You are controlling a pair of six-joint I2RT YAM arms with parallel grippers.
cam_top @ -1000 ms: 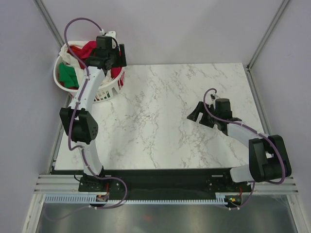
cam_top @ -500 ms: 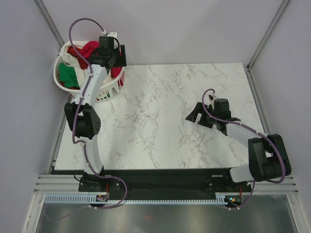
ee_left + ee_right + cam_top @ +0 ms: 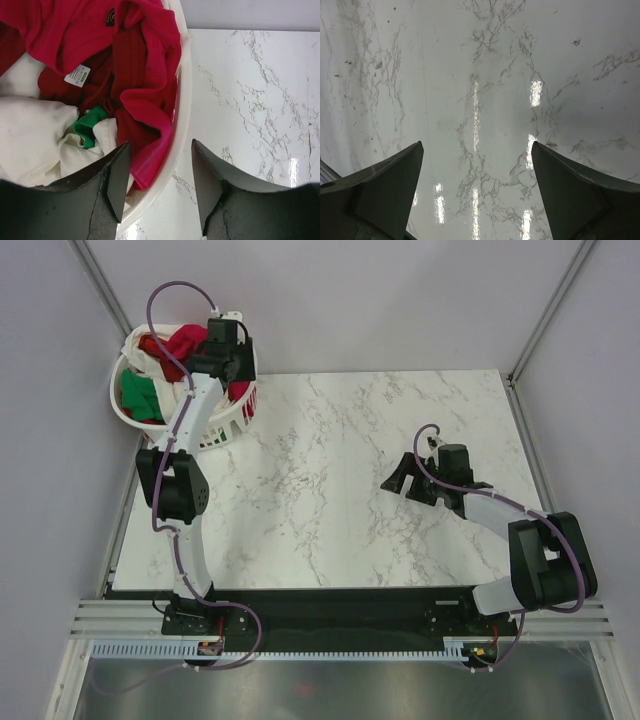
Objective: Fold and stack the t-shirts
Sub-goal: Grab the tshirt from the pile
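Two arms showed in the overhead view. The left gripper (image 3: 225, 348) hung over the laundry basket (image 3: 215, 435) at the upper left of the frame, where the t-shirts lay heaped: a crimson-pink shirt (image 3: 185, 340), a green shirt (image 3: 138, 395) and a white shirt (image 3: 138, 352). The right gripper (image 3: 397, 480) sat low over the marble table (image 3: 330, 430), right of centre and well apart from the basket.

From the left wrist, the jaws stood released, straddling the basket's rim and the hem of the crimson-pink shirt, clamping nothing. A dark maroon shirt (image 3: 55, 87) with a white label (image 3: 77, 75) lay at upper left, green and white cloth below it.

From the right wrist, the claw gaped wide over bare marble, grasping nothing.
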